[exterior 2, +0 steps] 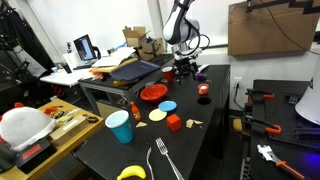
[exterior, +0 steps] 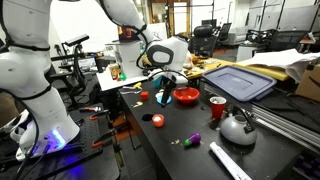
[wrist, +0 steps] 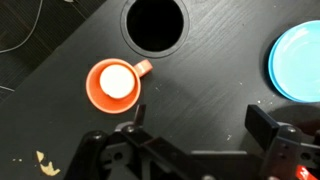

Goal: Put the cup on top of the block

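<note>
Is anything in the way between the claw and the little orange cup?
Nothing visible is. In the wrist view the open claw hangs over bare black table, and the cup sits uncovered nearby; the hole and blue plate are not between them.

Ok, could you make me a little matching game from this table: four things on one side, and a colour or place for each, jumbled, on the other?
Things:
1 cup
2 block
3 tall cup
4 fork

Descriptions:
A light blue
B lies flat near the yellow banana
C small and red, beside a yellow disc
D orange-red with a pale inside

Pairs: 1-D, 2-C, 3-A, 4-B
</note>
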Controlling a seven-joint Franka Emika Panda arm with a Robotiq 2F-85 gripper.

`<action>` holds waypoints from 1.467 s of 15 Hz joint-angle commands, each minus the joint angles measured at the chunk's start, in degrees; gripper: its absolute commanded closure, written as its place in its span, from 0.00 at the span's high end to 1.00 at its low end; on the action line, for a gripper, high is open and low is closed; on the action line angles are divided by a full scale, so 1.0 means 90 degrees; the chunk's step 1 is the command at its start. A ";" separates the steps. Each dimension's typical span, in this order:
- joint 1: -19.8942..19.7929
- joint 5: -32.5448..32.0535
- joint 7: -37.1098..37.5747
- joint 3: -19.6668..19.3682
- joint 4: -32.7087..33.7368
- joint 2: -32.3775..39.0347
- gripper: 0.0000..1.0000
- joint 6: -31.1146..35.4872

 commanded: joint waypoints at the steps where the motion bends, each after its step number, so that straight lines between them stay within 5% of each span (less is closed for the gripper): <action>1: 0.0035 0.0077 0.0128 -0.0128 -0.0655 -0.0465 1.00 -0.0006; 22: 0.0069 0.0536 0.1334 -0.0522 -0.1793 -0.0734 1.00 0.0621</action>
